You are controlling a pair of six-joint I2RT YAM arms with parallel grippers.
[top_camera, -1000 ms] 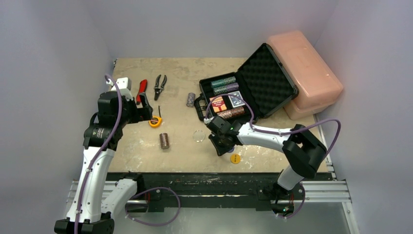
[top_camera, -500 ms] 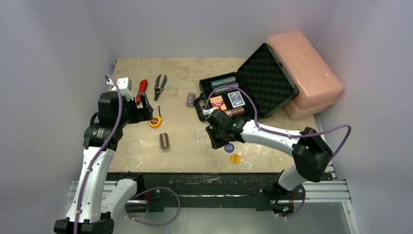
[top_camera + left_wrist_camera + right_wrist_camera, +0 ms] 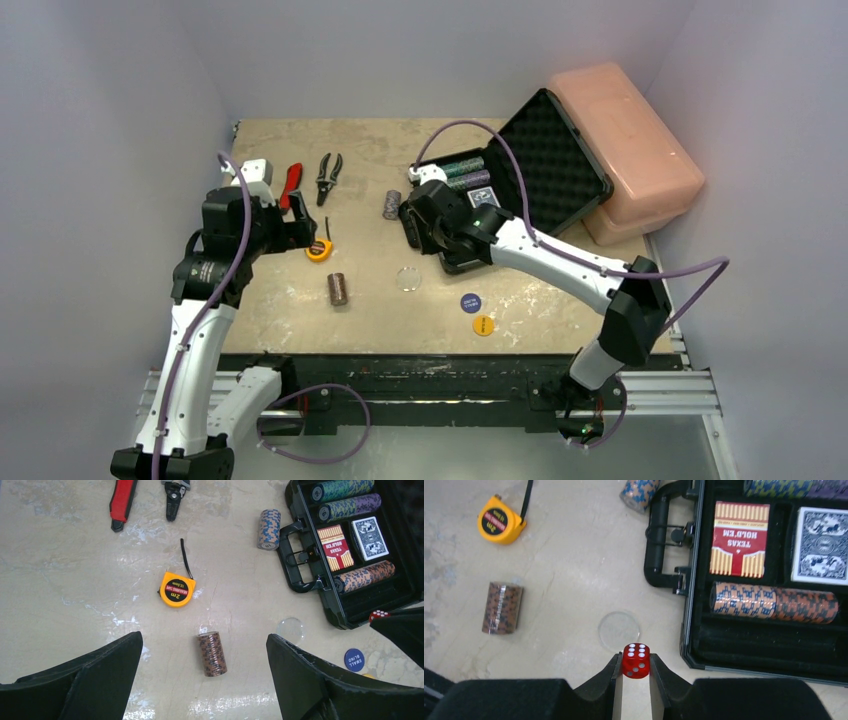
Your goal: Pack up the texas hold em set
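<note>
Die-packing step — your right gripper (image 3: 635, 669) pinches the red die (image 3: 636, 659) beside the briefcase (image 3: 686, 630); carry it over the empty slot (image 3: 769, 647), then release. Left gripper (image 3: 203, 640) hangs spread.

Overhead, right arm (image 3: 540, 257) hides red deck (image 3: 739, 539); briefcase (image 3: 687, 630) cropped in wrist views.

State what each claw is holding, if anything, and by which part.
The right claw pinches the red die by two opposite faces. The left claw is open, holding nothing.
</note>
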